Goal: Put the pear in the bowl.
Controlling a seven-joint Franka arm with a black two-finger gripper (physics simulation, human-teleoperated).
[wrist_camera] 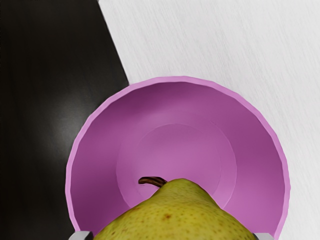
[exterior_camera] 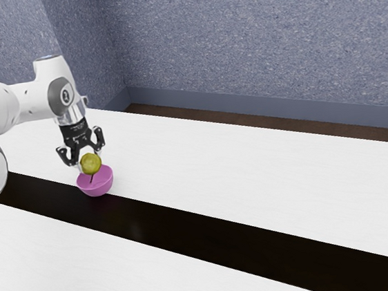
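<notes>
My gripper [exterior_camera: 89,159] points down over the bowl in the exterior view, its fingers on two sides of the yellow-green pear [exterior_camera: 90,164]. Beneath the pear is the pink-purple bowl [exterior_camera: 96,188], upright, with the pear's lower end and stem toward its opening. In the wrist view, light fingertips of my gripper [wrist_camera: 173,236] touch the pear [wrist_camera: 175,217] from both sides at the lower edge. The pear overlaps part of the inside of the bowl [wrist_camera: 177,150] there, and its dark stem shows against the bowl's floor.
The bowl stands where a black strip [exterior_camera: 188,222] meets the white tabletop [exterior_camera: 252,174]. White surface also lies across the strip, in the exterior view's lower left. A speckled blue-grey wall [exterior_camera: 259,41] rises behind the table.
</notes>
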